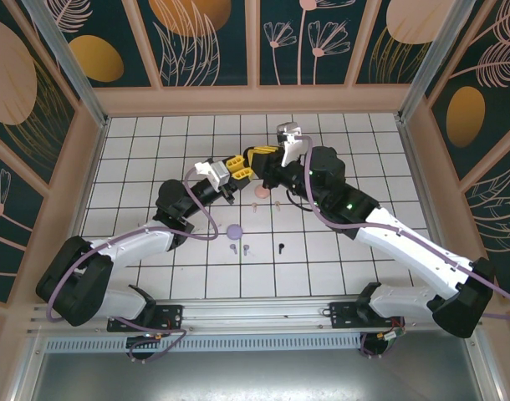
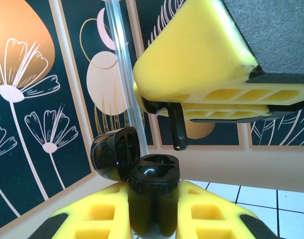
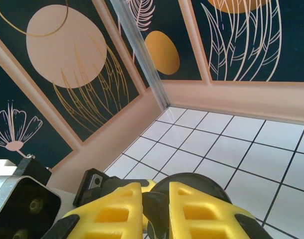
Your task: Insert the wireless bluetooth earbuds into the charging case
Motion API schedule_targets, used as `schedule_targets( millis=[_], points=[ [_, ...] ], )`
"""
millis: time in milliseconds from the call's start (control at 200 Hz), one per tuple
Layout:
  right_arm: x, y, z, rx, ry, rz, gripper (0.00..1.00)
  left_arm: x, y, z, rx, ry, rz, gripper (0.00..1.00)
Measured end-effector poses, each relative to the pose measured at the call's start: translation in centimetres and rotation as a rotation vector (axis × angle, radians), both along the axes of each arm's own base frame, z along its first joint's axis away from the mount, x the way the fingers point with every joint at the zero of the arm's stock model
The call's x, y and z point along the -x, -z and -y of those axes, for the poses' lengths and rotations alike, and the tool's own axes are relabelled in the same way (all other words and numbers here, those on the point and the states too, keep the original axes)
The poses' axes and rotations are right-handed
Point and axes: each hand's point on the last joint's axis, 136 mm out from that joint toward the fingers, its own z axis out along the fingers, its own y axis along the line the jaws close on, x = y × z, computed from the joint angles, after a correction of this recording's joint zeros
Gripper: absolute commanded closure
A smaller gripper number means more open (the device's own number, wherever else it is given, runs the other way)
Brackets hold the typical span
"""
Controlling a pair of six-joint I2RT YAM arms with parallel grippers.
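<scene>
left hand: clenched on the black case, with ribbed yellow plastic fingers on either side of its body.
black case: glossy and round. its lid is hinged open and tipped back to the left, and shaped hollows show in its top.
right hand: clenched. from the left wrist, the black earbud hangs out of its yellow wedge fingers.
black earbud: smooth, thin stem pointing down, just above the case's right side and not touching it.
right wrist view: the yellow fingers sit close together on a dark bit too near to make out, with a dark round shape just past them.
overhead view: left hand and right hand meet tip to tip above the bench. they cover the case and the held earbud.
bench: white square tiles with dark grid lines.
on the bench: a flat round purple case, two lilac earbuds just near it, another black earbud to their right, and two pink earbuds under the hands.
surroundings: dark panels printed with flowers and leaves, in tan frames.
</scene>
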Motion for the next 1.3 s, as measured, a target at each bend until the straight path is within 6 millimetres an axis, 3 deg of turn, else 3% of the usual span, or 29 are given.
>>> schedule_targets(
  millis=[946,1186,1301],
  points=[
    [-0.9,1.9,0.3,0.029,0.041,-0.018,0.86,0.0,0.4,0.3,-0.014,0.002,-0.024,1.0],
    [-0.9,3.2,-0.8,0.111,0.015,-0.003,0.86,-0.2,0.7,0.2,-0.019,-0.011,-0.038,1.0],
    [-1.1,3.6,-0.8,0.139,0.031,-0.001,0.81,-0.5,1.0,0.2,-0.026,-0.018,-0.051,1.0]
  ],
)
